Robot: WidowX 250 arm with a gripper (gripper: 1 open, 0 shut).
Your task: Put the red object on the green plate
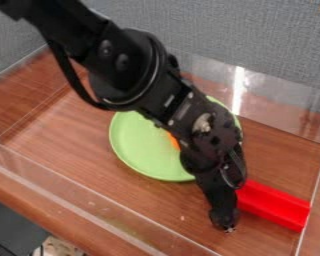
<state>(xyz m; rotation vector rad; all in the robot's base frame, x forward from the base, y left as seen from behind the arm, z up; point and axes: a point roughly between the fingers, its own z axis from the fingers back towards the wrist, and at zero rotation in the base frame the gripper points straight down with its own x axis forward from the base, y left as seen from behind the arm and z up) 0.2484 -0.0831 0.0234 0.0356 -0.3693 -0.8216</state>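
Observation:
The red object (275,206) is a bright red block lying on the wooden table at the lower right. Left of it and a little farther back lies the round lime-green plate (133,146), partly covered by my black arm. A bit of an orange carrot (174,140) shows on the plate beside the arm. My gripper (227,217) hangs down at the red block's left end, just off the plate's near right edge. Its jaws look open, with one dark fingertip (230,224) close to the block. I cannot tell whether the fingertip touches the block.
Clear plastic walls (276,95) surround the wooden tabletop (56,125), with a low front wall (69,195) along the near edge. The bulky arm (123,60) stretches from the upper left across the plate. Bare wood shows left of the plate.

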